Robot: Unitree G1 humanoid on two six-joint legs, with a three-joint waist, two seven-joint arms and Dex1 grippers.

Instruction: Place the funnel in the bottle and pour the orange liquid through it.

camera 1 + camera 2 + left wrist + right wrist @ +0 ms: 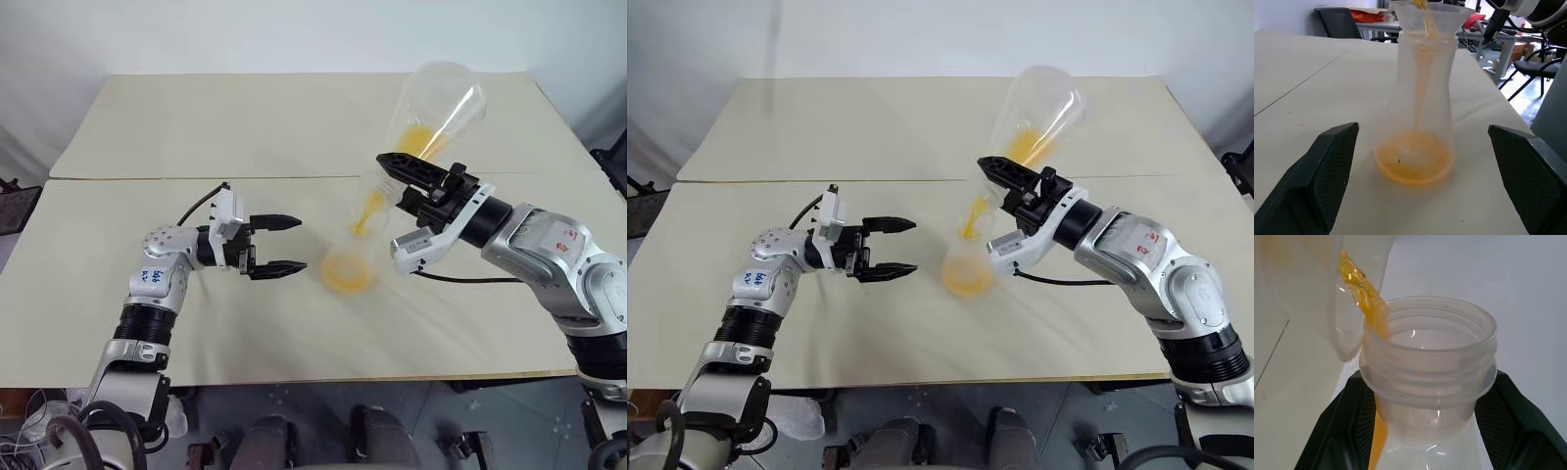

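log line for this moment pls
right gripper tips larger flask | orange liquid streams through funnel into bottle | left gripper open

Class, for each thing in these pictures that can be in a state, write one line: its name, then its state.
funnel: seated in the bottle's neck
bottle: upright, partly filled
orange liquid: streaming into the funnel
larger flask: tipped, pouring
right gripper: shut on the larger flask's neck
left gripper: open, apart from the bottle

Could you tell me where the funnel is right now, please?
In the left wrist view, the funnel sits in the bottle's neck, on the table between the open left claw and the right claw.
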